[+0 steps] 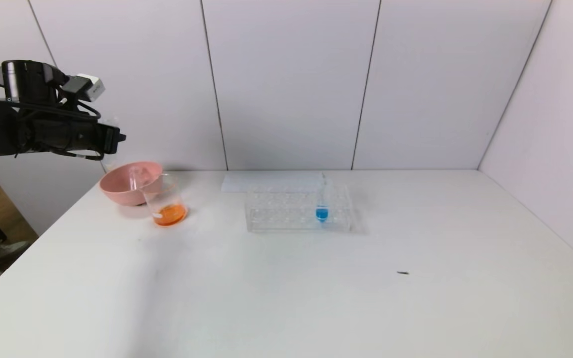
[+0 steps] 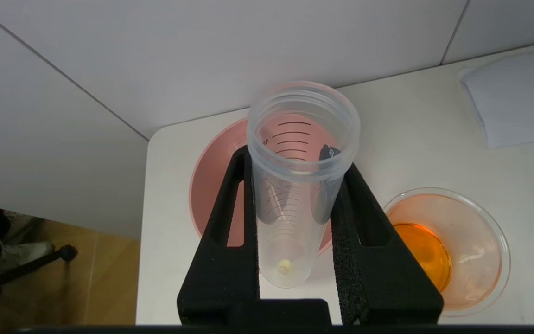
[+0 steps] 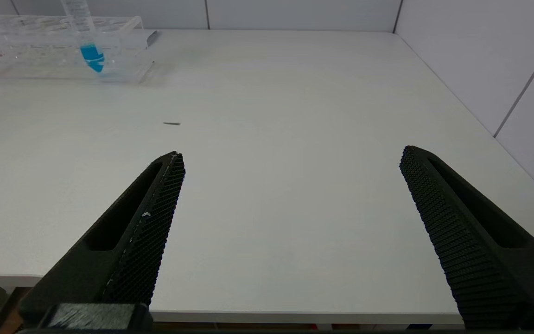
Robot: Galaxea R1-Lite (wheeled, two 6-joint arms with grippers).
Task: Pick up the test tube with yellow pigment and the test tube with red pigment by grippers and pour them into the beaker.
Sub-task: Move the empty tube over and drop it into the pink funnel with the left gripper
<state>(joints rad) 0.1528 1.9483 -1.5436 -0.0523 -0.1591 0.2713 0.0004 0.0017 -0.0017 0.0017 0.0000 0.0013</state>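
Note:
My left gripper (image 2: 297, 160) is shut on a clear graduated test tube (image 2: 290, 222), seen from its mouth, with only a yellow trace at its bottom. It hangs high over the pink bowl (image 2: 211, 185) at the table's far left corner, where the left gripper (image 1: 117, 136) also shows in the head view. Right beside the bowl stands the beaker (image 1: 167, 204), also seen as the beaker (image 2: 461, 278), holding orange liquid. A clear tube (image 1: 135, 179) leans inside the pink bowl (image 1: 117, 191); I cannot tell whether it is the red one. My right gripper (image 3: 292, 153) is open over bare table near the front edge.
A clear tube rack (image 1: 286, 209) stands mid-table with a blue-liquid tube (image 1: 322, 209) in it; the rack (image 3: 40, 46) and the blue tube (image 3: 90, 46) also show in the right wrist view. White paper (image 1: 266, 181) lies behind it. A small dark speck (image 1: 403, 273) lies on the table.

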